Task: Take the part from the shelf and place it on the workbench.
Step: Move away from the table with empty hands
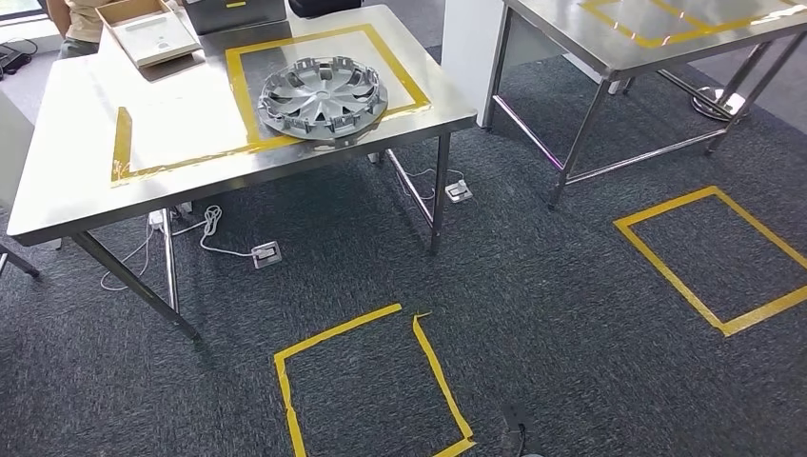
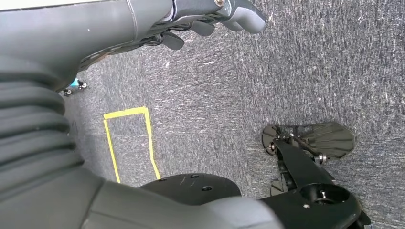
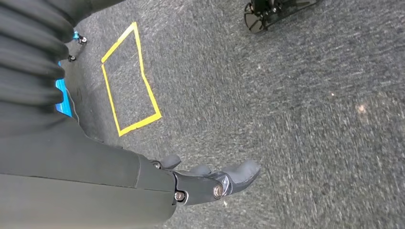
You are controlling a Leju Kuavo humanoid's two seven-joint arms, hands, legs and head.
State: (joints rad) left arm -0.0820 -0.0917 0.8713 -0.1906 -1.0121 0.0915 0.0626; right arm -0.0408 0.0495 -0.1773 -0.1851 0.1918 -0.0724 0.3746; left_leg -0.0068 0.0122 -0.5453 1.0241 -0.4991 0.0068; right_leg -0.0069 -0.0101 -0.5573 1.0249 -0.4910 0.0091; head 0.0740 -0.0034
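Hubcap is sitting flat on the steel workbench, a silver multi-spoke wheel cover with its ribbed inner face up. It lies on the near part of the yellow tape rectangle, overlapping the near tape line and close to the bench's front edge. Plenty of bare steel to its left, with a short yellow tape strip near the left end. At the far edge there's an open cardboard box and a dark case, well apart from the hubcap. No lettering readable on anything.

Under the bench, white cables and two small power sockets lie on the grey carpet. A second steel table stands to the right, with a wide carpet aisle between the two. Yellow tape squares mark the floor: one in front, one to the right.

Left hand hangs over the carpet, fingers loosely curled and apart, holding nothing. Right hand hangs likewise, fingers stretched out and slightly apart, nothing in it.
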